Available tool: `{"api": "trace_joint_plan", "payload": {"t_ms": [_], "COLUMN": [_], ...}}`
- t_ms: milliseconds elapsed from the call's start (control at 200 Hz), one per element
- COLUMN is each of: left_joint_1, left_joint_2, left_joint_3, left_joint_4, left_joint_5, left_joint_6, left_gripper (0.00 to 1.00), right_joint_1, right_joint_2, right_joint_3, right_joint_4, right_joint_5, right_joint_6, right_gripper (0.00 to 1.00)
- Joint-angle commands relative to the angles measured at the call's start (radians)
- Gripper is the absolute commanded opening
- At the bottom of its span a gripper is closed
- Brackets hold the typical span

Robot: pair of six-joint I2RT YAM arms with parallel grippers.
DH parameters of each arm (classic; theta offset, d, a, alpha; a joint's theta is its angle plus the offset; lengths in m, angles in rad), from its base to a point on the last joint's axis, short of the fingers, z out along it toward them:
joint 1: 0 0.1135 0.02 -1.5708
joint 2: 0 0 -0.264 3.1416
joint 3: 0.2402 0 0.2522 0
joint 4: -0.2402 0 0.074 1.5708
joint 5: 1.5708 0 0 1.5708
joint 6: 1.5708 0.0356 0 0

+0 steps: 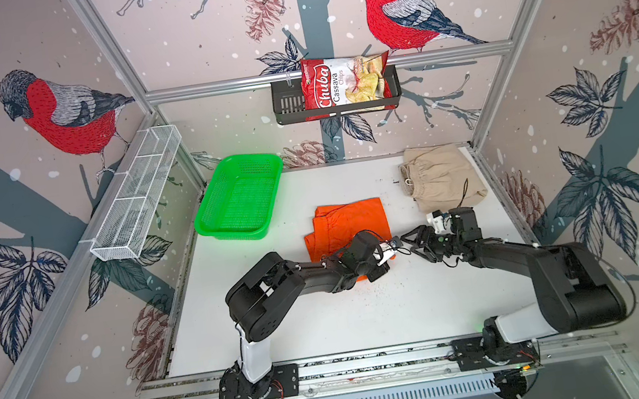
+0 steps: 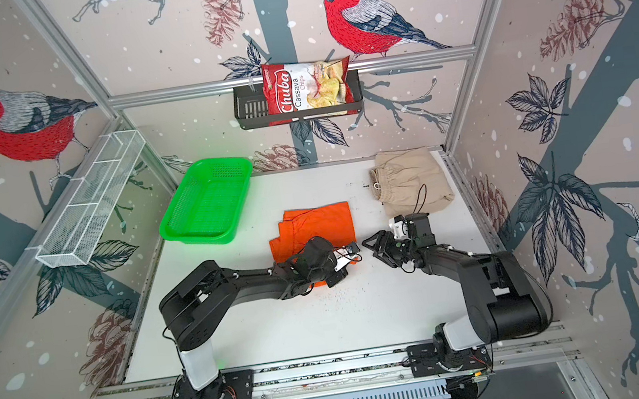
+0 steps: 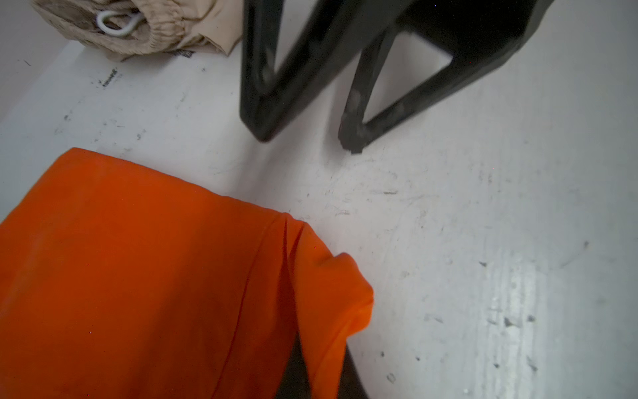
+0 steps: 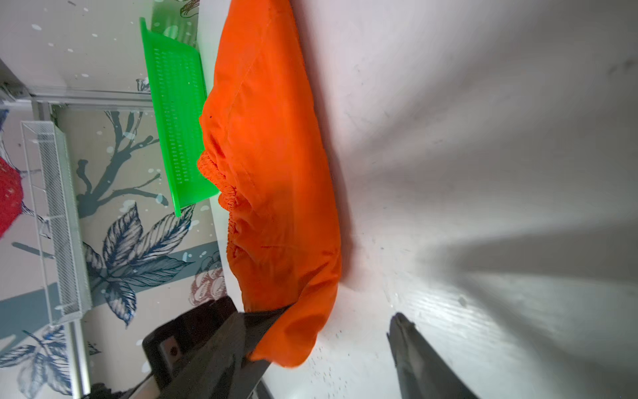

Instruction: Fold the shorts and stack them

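The orange shorts (image 1: 348,222) lie folded at table (image 1: 366,316) centre. The left gripper (image 1: 386,259) has its jaws clenched on their near right corner. The right gripper (image 3: 307,140), just right of it, has its jaws released, grasping nothing. The beige shorts (image 1: 443,178) lie folded at the far right.

A red chips bag (image 1: 344,82) (image 2: 305,91) is sitting in the black wall rack (image 1: 287,105), showing "Chuba Cassava Chips" in both top views. Tiny dark print (image 3: 111,74) on the white table (image 3: 448,241) is looking too blurred to read.
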Motion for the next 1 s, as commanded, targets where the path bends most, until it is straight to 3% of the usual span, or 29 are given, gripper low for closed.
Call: {"api": "trace_joint_plan", "payload": {"t_ms": [0, 195, 580, 650, 680, 685, 745, 775, 810, 855, 930, 996], "left_joint_1": [-0.001, -0.001, -0.001, -0.001, -0.001, -0.001, 0.0, -0.001, -0.001, -0.001, -0.001, 0.001], "left_joint_2": [-0.045, -0.07, -0.076, -0.074, -0.072, -0.073, -0.077, -0.082, -0.094, -0.112, -0.157, -0.201], "left_joint_3": [-0.047, -0.153, -0.17, -0.171, -0.171, -0.171, -0.17, -0.166, -0.164, -0.163, -0.173, -0.191], "left_joint_4": [0.154, 0.337, 0.398, 0.401, 0.399, 0.399, 0.385, 0.37, 0.353, 0.331, 0.313, 0.304], "left_joint_5": [0.026, 0.061, 0.091, 0.098, 0.097, 0.096, 0.08, 0.064, 0.043, 0.022, -0.058, -0.128], "left_joint_6": [-0.079, -0.074, -0.097, -0.096, -0.097, -0.096, -0.097, -0.103, -0.109, -0.116, -0.165, -0.197], "left_gripper": [0.05, 0.03, 0.02, 0.02, 0.02, 0.02, 0.04, 0.07, 0.15, 0.32, 0.52, 0.58], "right_joint_1": [0.017, 0.079, 0.179, 0.19, 0.19, 0.19, 0.188, 0.184, 0.179, 0.173, 0.168, 0.16], "right_joint_2": [0.065, 0.179, 0.379, 0.403, 0.411, 0.412, 0.412, 0.407, 0.395, 0.37, 0.332, 0.314], "right_joint_3": [0.021, 0.084, 0.197, 0.223, 0.234, 0.236, 0.267, 0.288, 0.319, 0.367, 0.464, 0.555], "right_joint_4": [0.175, 0.299, 0.433, 0.443, 0.44, 0.44, 0.362, 0.292, 0.185, 0.024, -0.221, -0.385], "right_joint_5": [-0.044, -0.062, -0.055, -0.056, -0.059, -0.059, -0.057, -0.047, -0.018, 0.042, 0.169, 0.267], "right_joint_6": [0.154, 0.244, 0.338, 0.338, 0.33, 0.327, 0.259, 0.203, 0.119, -0.001, -0.206, -0.35], "right_gripper": [0.7, 0.71, 0.7, 0.65, 0.59, 0.54, 0.29, 0.23, 0.14, 0.03, 0.01, 0.01]}}
